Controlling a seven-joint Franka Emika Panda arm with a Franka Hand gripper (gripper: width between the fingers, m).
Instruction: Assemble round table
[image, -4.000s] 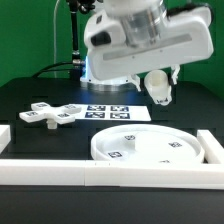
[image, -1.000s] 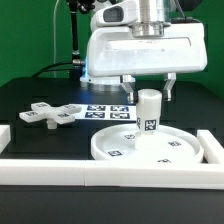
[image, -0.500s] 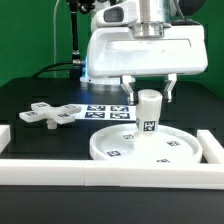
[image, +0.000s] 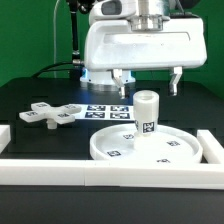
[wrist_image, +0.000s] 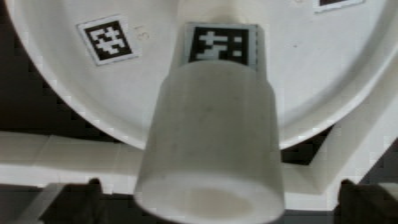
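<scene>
The large rimmed round disc (image: 152, 146) lies flat on the black table, tags up. The short thick cylinder leg (image: 147, 114) stands upright in the disc's middle, with a tag on its side. My gripper (image: 147, 84) hovers just above the leg, open, its fingers spread on either side and apart from the leg. In the wrist view the leg (wrist_image: 214, 130) fills the middle, rising from the disc (wrist_image: 107, 70), and my dark fingertips (wrist_image: 71, 196) sit wide of it. The cross-shaped foot piece (image: 50, 114) lies on the table at the exterior view's left.
The marker board (image: 110, 110) lies flat behind the disc. Long white border bars run along the front (image: 60, 170) and at the exterior view's right (image: 212, 150) and left (image: 4, 136).
The gripper let go of the upright leg on the disc, opened its fingers and rose a little above it. Four seconds ago it held the leg tilted in the air.
</scene>
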